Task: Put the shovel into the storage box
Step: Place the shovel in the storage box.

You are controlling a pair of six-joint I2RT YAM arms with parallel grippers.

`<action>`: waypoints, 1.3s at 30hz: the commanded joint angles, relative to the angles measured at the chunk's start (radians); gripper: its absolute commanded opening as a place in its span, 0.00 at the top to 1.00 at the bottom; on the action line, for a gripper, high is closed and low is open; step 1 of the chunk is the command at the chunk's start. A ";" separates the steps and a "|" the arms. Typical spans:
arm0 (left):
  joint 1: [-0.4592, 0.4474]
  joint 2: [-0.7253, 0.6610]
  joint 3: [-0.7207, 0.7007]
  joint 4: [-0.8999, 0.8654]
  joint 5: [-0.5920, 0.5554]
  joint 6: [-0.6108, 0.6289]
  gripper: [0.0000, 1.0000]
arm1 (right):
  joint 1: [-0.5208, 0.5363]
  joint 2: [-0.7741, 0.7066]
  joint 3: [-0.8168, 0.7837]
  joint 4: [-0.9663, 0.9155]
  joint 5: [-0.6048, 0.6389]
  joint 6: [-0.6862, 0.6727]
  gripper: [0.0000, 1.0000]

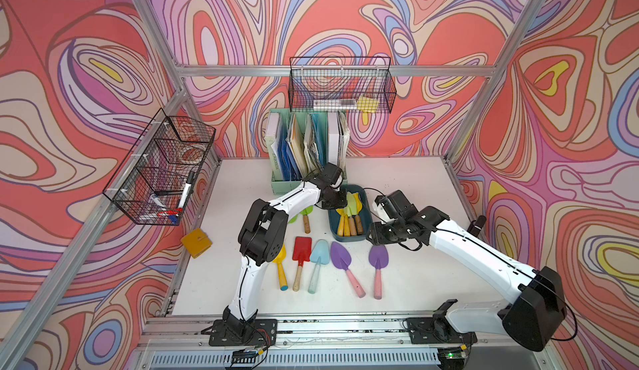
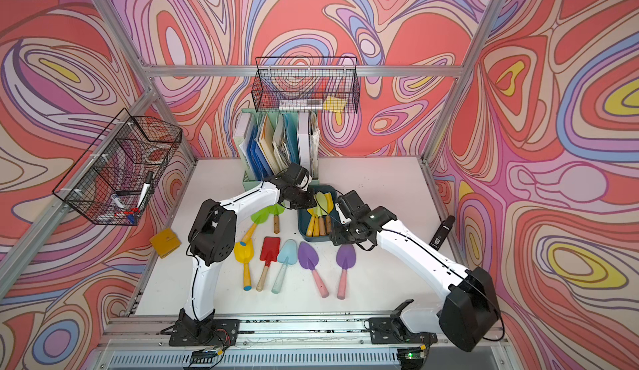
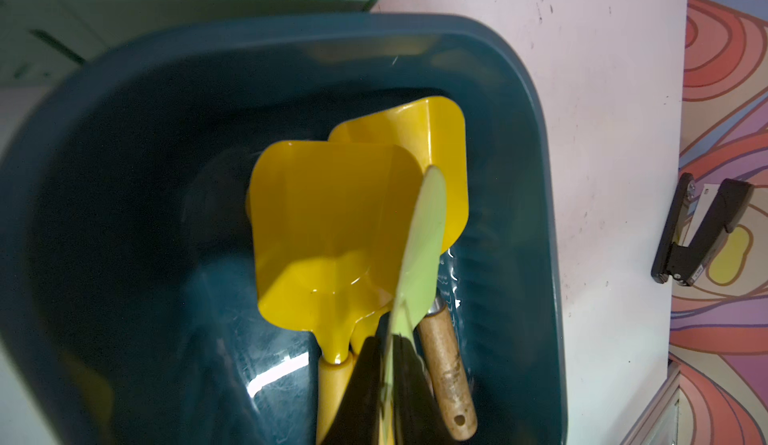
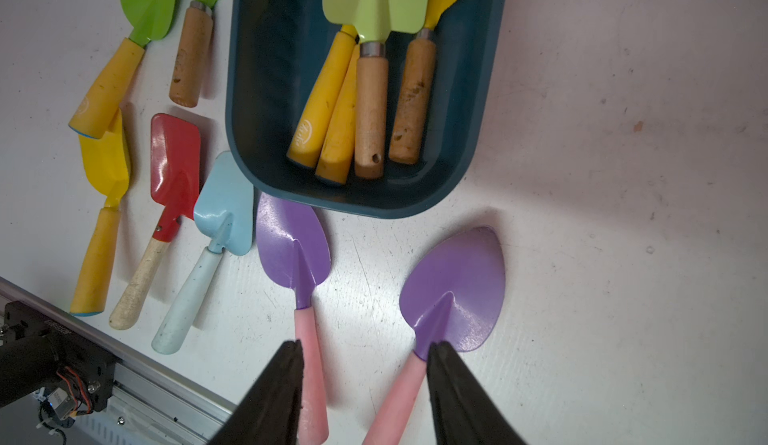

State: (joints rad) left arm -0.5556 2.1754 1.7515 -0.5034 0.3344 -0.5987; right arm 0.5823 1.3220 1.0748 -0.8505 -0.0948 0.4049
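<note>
Right pincer [image 4: 365, 344] spread, empty; left pincer [image 3: 388, 345] pinching green shovel [image 3: 419, 247]; white tabletop [image 4: 623, 172], swirly walls [image 1: 345, 12]

left gripper [image 3: 388, 364]: fingers dark, blurred, cut by frame edge; grip on blade can't be told
light green shovel [image 3: 419, 247]: blade edge-on, lower end lost between the fingers
storage box [image 3: 104, 152]: near end cut off in left wrist view; far corner under left gripper in both top views
yellow shovel [image 1: 281, 276]: blade mostly behind left arm [image 1: 262, 226] in a top view
back wire basket [image 1: 340, 84]: contents too small to name
right gripper [image 4: 365, 345]: finger bases cut off
</note>
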 commanded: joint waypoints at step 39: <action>-0.043 -0.063 0.099 -0.131 -0.147 0.047 0.73 | 0.004 -0.026 -0.032 -0.082 0.123 0.125 0.51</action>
State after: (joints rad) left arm -0.5842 2.2044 1.8435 -0.6151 0.2146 -0.5781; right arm 0.5827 1.3018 1.0538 -0.8696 -0.0399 0.4515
